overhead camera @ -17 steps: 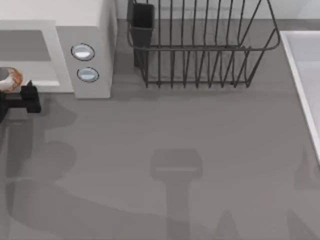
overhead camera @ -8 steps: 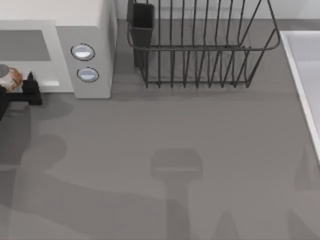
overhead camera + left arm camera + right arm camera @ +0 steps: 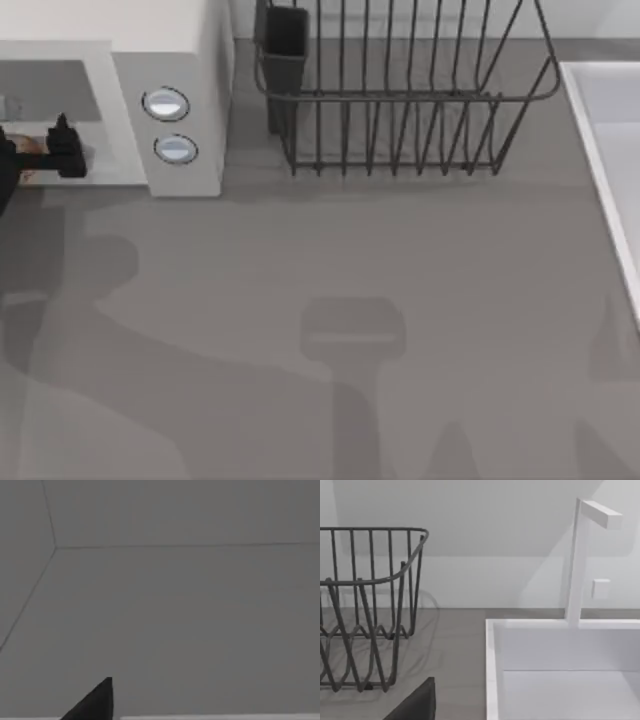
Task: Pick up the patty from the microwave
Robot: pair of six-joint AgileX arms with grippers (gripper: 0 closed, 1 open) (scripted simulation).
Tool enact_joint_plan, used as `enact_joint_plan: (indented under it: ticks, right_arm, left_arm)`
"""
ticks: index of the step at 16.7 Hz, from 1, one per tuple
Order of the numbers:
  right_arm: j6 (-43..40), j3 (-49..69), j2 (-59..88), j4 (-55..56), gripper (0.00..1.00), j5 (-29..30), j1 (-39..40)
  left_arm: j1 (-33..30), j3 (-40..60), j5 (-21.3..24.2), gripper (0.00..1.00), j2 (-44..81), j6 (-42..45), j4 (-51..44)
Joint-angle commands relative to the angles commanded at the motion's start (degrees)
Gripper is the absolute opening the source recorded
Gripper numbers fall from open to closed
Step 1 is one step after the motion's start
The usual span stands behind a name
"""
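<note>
My left claw (image 3: pixel 45 150) sits at the mouth of the microwave (image 3: pixel 170 60), at the far left of the bench (image 3: pixel 350 300) in the top view. One black finger (image 3: pixel 66 150) reaches past the front edge into the grey cavity. The patty (image 3: pixel 28 147) shows as a thin orange-brown sliver directly against the claw body, largely covered by it; whether the claw is closed on the patty or merely beside it, I cannot tell. The left wrist view faces the plain grey interior walls of the microwave, with one dark fingertip (image 3: pixel 95 702) at the frame edge. The two round silver-blue dials (image 3: pixel 166 104) are stacked on the white front panel, just to the right of the cavity opening. Beyond the microwave, toward the right, a black wire rack (image 3: pixel 400 90) stands at the back of the bench. A white sink (image 3: pixel 560 670) with a white faucet (image 3: pixel 580 555) occupies the right edge, facing my right wrist camera.
</note>
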Motion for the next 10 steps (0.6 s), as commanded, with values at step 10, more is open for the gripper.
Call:
enact_joint_plan:
  ticks: [10]
  right_arm:
    - [0.00,0.00,0.00,0.00,1.00,0.00,0.00]
  left_arm:
    - [-2.32,32.25,-2.46,1.00,16.56,-0.87,-20.27]
